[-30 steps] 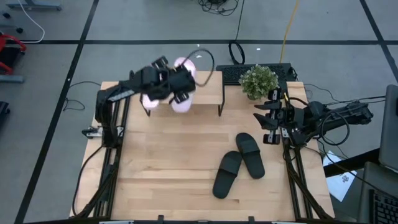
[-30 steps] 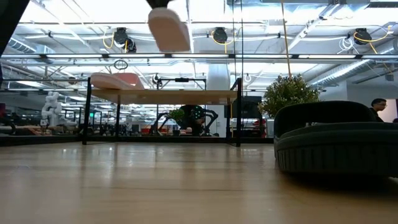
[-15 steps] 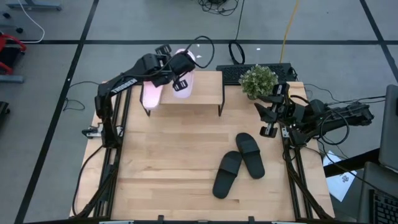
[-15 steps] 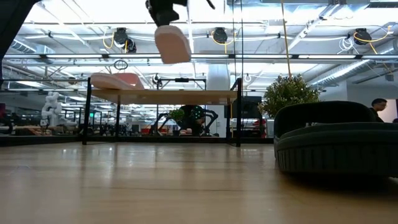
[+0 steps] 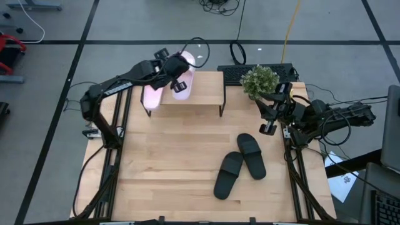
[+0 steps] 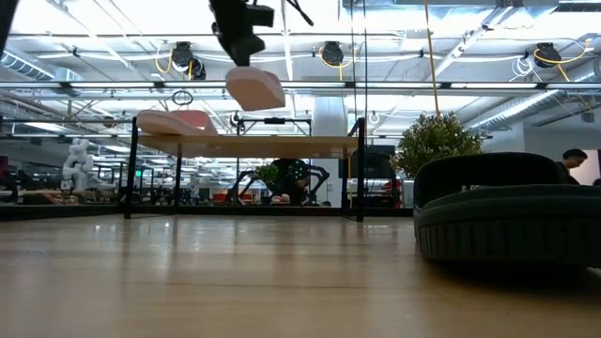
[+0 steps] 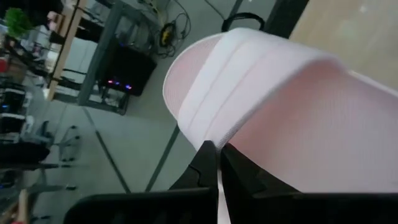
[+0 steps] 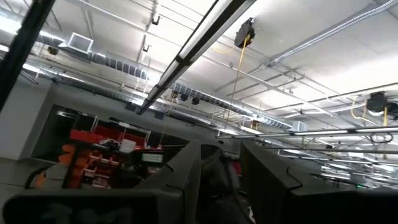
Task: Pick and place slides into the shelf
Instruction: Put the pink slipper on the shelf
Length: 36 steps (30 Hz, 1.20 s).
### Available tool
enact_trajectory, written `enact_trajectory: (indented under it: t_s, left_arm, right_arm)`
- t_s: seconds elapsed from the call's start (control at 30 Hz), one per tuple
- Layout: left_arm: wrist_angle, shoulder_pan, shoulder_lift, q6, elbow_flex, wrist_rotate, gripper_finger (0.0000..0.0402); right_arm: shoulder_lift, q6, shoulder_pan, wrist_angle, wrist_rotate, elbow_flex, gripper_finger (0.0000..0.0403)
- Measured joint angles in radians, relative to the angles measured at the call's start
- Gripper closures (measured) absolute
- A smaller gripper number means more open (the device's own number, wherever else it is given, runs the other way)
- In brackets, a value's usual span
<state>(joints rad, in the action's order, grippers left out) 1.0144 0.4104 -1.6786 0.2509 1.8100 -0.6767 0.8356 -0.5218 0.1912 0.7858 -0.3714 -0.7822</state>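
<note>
My left gripper point(image 5: 170, 69) is over the shelf point(image 5: 206, 94), shut on a pale pink slide point(image 5: 183, 80). In the low view that slide point(image 6: 255, 89) hangs below the gripper point(image 6: 239, 42), clear above the shelf board point(image 6: 282, 145). The other pink slide point(image 5: 152, 95) lies sole down on the shelf's left end point(image 6: 174, 122). Two black slides point(image 5: 251, 155) point(image 5: 227, 175) lie on the tabletop, one of them large in the low view point(image 6: 507, 207). My right gripper point(image 5: 269, 115) waits open at the table's right edge, touching nothing. My left gripper pinches the pink slide between its two fingers point(image 7: 208, 163) at the slide's edge beside the wide strap point(image 7: 217, 134). It comes from above. The slide is lifted clear, hangs under the fingers nearly level, and is slightly tilted over the shelf board.
A potted plant point(image 5: 260, 80) stands at the table's far right corner, next to the shelf's right end. A keyboard point(image 5: 250, 74) lies behind the plant. The shelf's right half point(image 5: 209, 87) is bare. Bare tabletop lies on the near left point(image 5: 162, 169).
My left gripper has reached toward the far edge over the shelf and come down. The pink slide in it has dropped closer to the shelf board and tipped from a steep hang to nearly level. The gripper has stayed shut on it.
</note>
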Motion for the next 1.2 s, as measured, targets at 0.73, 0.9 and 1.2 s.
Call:
enact_trajectory:
  t_s: [0.73,0.9,1.2]
  left_arm:
    - [-0.156,0.043,0.135,-0.010,-0.299,0.056,0.0401]
    - [-0.198,0.046,0.135,-0.010,-0.338,0.055,0.0401]
    - [-0.202,0.081,0.135,-0.018,-0.381,0.082,0.0401]
  right_arm:
    - [0.000,-0.041,-0.002,0.035,0.001,0.000,0.0298]
    - [0.000,-0.041,-0.002,0.034,0.000,0.000,0.0298]
    - [0.000,-0.041,-0.002,0.033,0.000,0.000,0.0298]
